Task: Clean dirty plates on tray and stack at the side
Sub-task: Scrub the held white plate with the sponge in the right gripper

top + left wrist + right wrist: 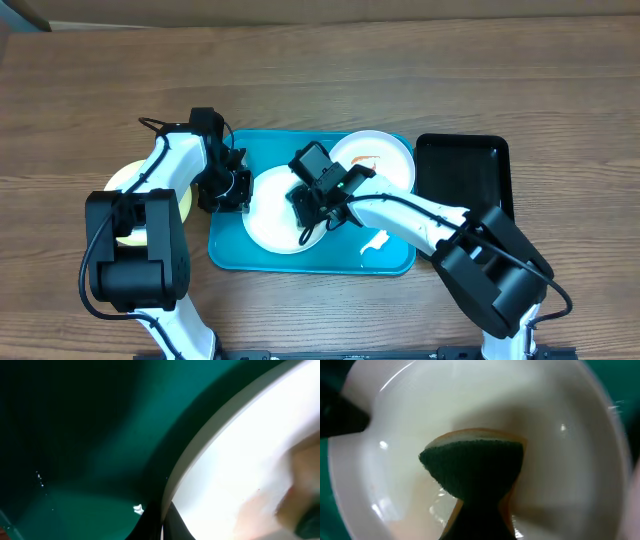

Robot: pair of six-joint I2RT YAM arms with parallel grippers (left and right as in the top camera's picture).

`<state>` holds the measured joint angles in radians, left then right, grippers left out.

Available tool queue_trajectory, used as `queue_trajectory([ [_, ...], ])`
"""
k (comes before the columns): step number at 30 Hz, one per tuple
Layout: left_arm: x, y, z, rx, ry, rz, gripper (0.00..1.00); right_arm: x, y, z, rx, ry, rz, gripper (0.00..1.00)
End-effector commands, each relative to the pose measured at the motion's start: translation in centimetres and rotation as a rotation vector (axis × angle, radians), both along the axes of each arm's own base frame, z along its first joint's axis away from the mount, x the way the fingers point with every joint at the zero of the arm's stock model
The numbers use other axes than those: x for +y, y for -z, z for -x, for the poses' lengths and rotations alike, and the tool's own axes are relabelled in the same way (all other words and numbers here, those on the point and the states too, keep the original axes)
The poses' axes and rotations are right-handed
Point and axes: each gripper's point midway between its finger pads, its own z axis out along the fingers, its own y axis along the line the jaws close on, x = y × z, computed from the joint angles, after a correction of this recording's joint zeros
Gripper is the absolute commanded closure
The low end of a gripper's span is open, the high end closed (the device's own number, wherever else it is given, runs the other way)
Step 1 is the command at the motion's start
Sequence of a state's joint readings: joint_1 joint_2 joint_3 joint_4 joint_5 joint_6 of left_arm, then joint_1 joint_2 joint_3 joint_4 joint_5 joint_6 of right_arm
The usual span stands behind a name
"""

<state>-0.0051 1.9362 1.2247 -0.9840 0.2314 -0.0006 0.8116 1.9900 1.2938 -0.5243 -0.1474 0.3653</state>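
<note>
A white plate [270,215] lies in the left half of the turquoise tray [230,255]. My left gripper [236,190] is shut on its left rim; in the left wrist view the dark fingertips [150,527] pinch the plate's edge [200,445]. My right gripper [316,198] is shut on a green sponge [472,462], which presses on the inside of this plate [555,460]. A second white plate [385,155] with an orange smear sits at the tray's back right. A pale yellow-green plate [122,180] lies on the table left of the tray, partly under my left arm.
A black tray [465,170] stands right of the turquoise one. A small white blob [375,243] lies at the turquoise tray's front right. My left gripper's dark finger [340,415] shows at the plate's rim in the right wrist view.
</note>
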Motion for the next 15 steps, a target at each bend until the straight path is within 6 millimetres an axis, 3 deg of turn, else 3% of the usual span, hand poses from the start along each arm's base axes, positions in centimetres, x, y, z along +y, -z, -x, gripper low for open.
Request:
queue_trajectory([
  [1, -0.3, 0.9, 0.6, 0.034, 0.003, -0.003, 0.96, 2.9, -0.1, 3.5, 0.104, -0.122, -0.09, 0.96],
  [4, -0.3, 0.9, 0.7, 0.037, 0.003, -0.003, 0.96, 3.4, -0.1, 4.2, 0.11, -0.146, -0.095, 0.96],
  [7, -0.3, 0.9, 0.7, 0.037, 0.003, -0.003, 0.96, 3.1, 0.0, 3.6, 0.088, -0.13, -0.077, 0.96],
  [10, -0.3, 0.9, 0.7, 0.037, 0.003, -0.003, 0.96, 1.5, 0.3, 1.3, 0.016, -0.064, -0.015, 0.96],
  [15, -0.3, 0.9, 0.8, 0.04, 0.003, -0.003, 0.96, -3.2, 0.6, -4.1, -0.107, 0.181, 0.112, 0.96],
])
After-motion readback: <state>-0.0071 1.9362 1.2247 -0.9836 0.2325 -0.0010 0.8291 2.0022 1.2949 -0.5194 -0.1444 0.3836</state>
